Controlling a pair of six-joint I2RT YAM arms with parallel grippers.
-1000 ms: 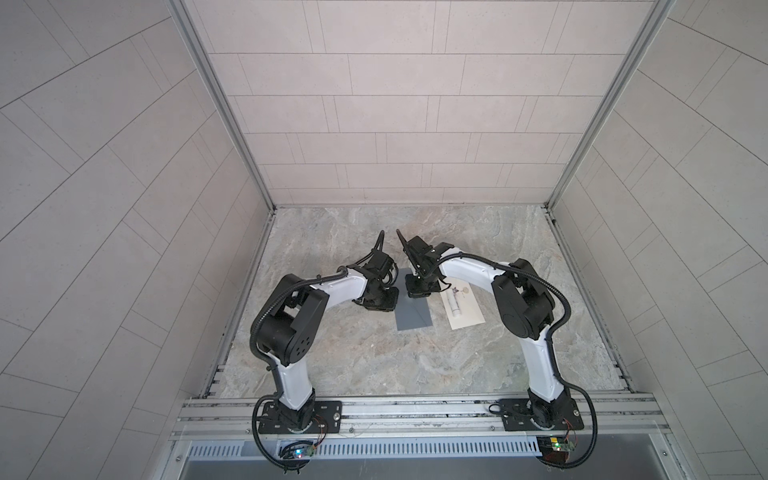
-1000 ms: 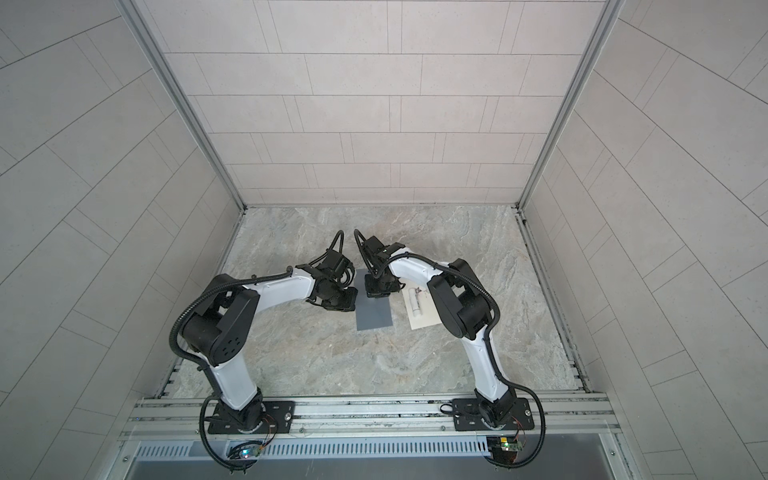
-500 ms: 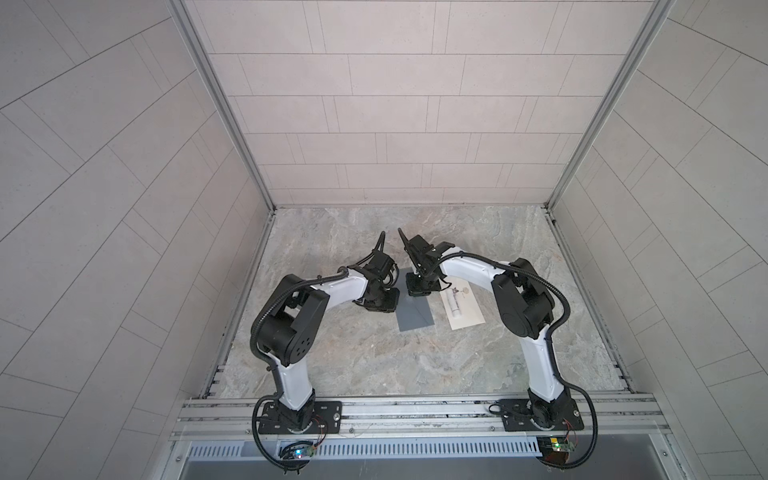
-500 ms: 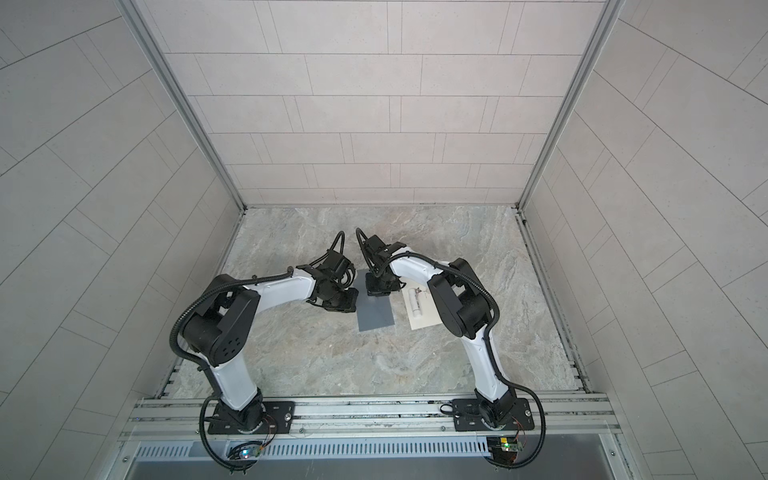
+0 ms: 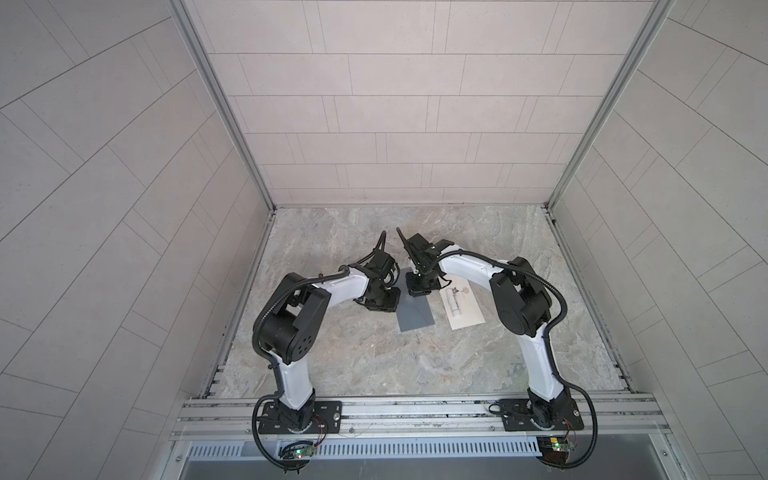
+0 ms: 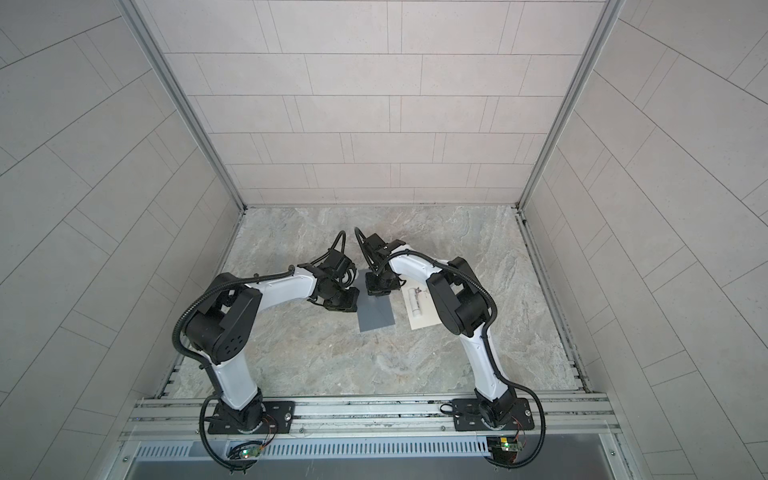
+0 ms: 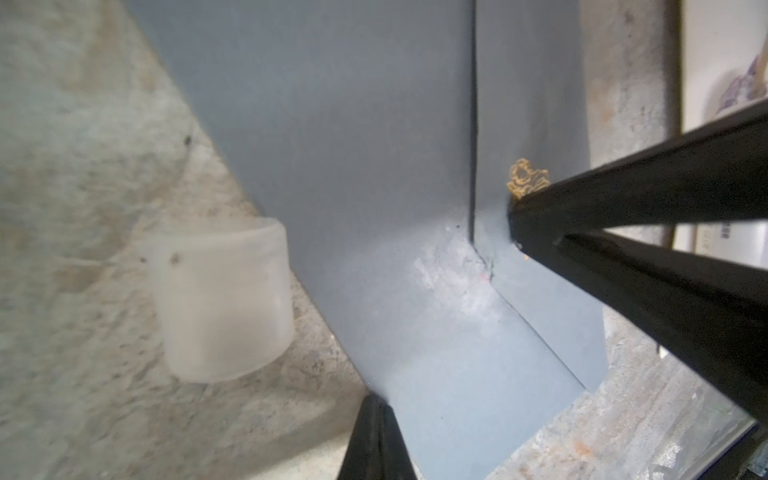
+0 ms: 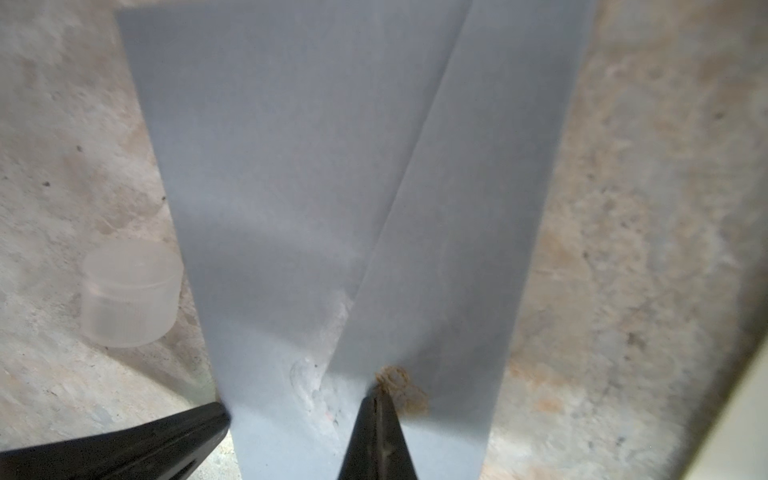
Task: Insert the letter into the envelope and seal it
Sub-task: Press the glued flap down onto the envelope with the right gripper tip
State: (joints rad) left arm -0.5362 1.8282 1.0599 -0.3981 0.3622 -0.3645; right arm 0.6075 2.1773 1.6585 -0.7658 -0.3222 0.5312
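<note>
Both jaws are clenched on nothing. The right gripper [image 8: 376,409] sets its closed tip on the flap [image 7: 532,104], right at a gold emblem [image 7: 525,176]. The left gripper [image 7: 374,419] sets its closed tip at the edge of the envelope [image 5: 415,316]. The envelope lies flat on the table [image 5: 374,365] between the two arms, flap folded down, with a pale smear beside the flap's edge.

We judge sealing to be the step in hand: one tip steadies, one presses. Whether the letter is inside we cannot tell; a white sheet [image 5: 471,318] lies just beside the envelope, apart from it. The next move calls for firm downward pressure drawn along the flap's edge without dragging the envelope.

We count one envelope, one white sheet, one white tube [image 5: 453,305] lying on that sheet, one translucent cap [image 7: 220,299] just beside the envelope, and two grippers.
</note>
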